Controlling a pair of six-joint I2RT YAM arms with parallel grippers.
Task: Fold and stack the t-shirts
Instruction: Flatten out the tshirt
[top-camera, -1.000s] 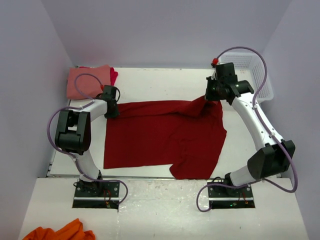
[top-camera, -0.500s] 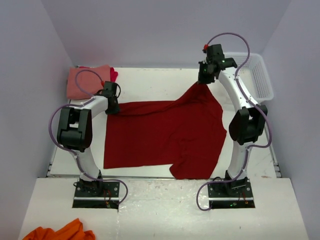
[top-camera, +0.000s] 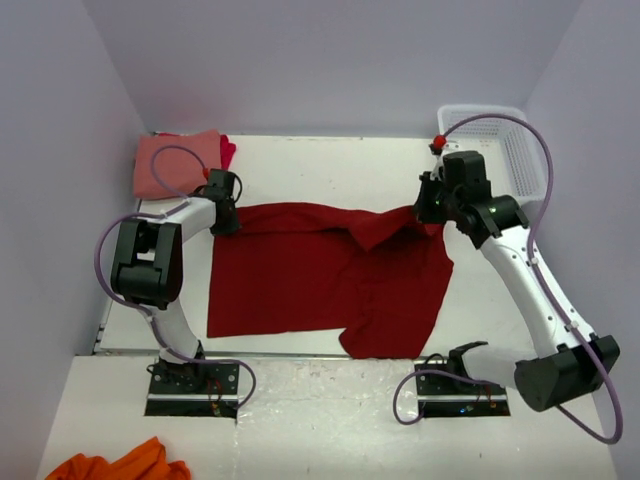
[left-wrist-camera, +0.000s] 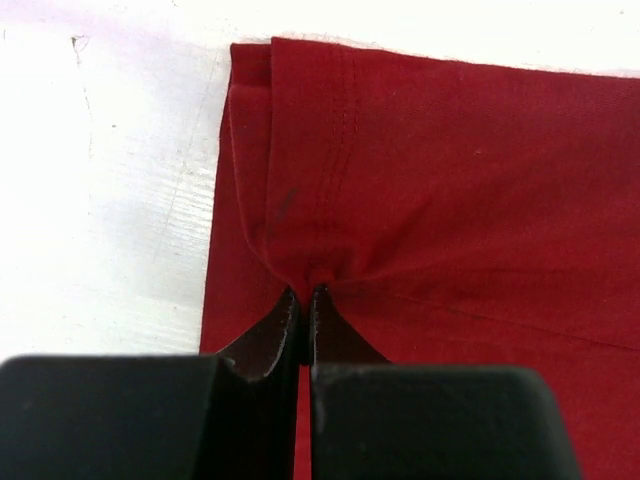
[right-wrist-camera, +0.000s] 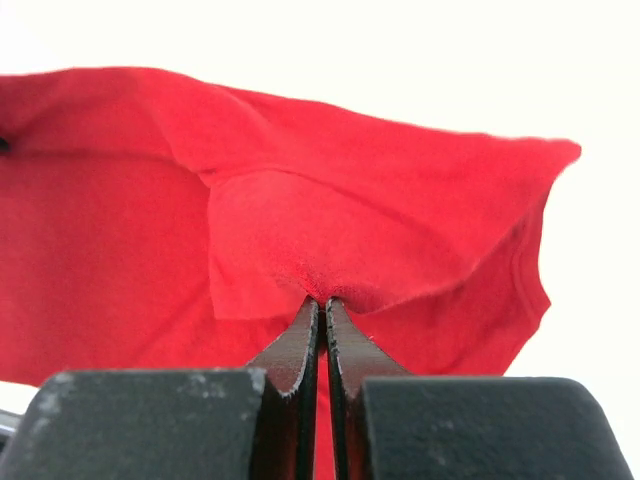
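A big dark red t-shirt (top-camera: 320, 275) lies spread over the middle of the table. My left gripper (top-camera: 226, 222) is shut on its far left corner, pinching a tuck of hemmed cloth (left-wrist-camera: 312, 272) flat on the table. My right gripper (top-camera: 428, 208) is shut on the far right corner, where the cloth (right-wrist-camera: 320, 285) is lifted and folded over. A salmon-pink t-shirt (top-camera: 175, 160) lies folded at the far left corner, on top of a brighter red one (top-camera: 228, 150) that peeks out beside it.
A white plastic basket (top-camera: 515, 150) stands at the far right. An orange cloth (top-camera: 115, 465) lies off the table at the near left. White walls close in the left, far and right sides.
The right gripper sank toward the back with the shirt's corner, then came up and nearer again, leaving a fold in the cloth. The left gripper has held still.
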